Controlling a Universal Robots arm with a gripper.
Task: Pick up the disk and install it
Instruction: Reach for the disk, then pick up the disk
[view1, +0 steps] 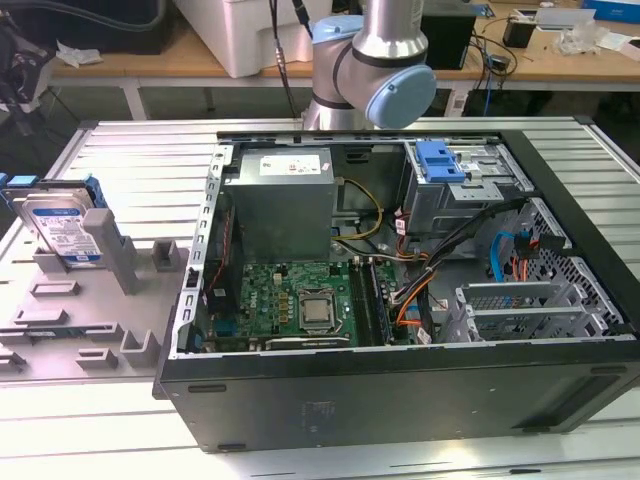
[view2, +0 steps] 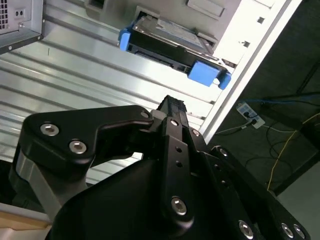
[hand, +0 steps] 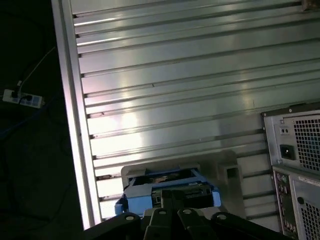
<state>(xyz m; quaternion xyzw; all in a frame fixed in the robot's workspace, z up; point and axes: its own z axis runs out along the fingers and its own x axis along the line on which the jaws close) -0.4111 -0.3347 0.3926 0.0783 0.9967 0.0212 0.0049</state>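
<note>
The disk (view1: 62, 228) stands upright in a grey holder (view1: 112, 262) at the exterior view's left, on the ribbed metal table. It is silver with a white-and-blue label and blue plastic along its edges. In the second wrist view the disk (view2: 170, 42) lies beyond the tips of my black gripper (view2: 171, 104), with a stretch of table between them. In the first wrist view the disk (hand: 167, 186) sits just past the gripper (hand: 167, 199). The fingers look pressed together with nothing between them.
An open computer case (view1: 400, 390) takes up the middle of the table, with a grey power supply box (view1: 280, 200), a motherboard (view1: 290, 300), cables and a drive cage with a blue latch (view1: 440, 160). The arm's joint (view1: 385, 70) rises behind the case. The table edge (hand: 75, 125) is near the disk.
</note>
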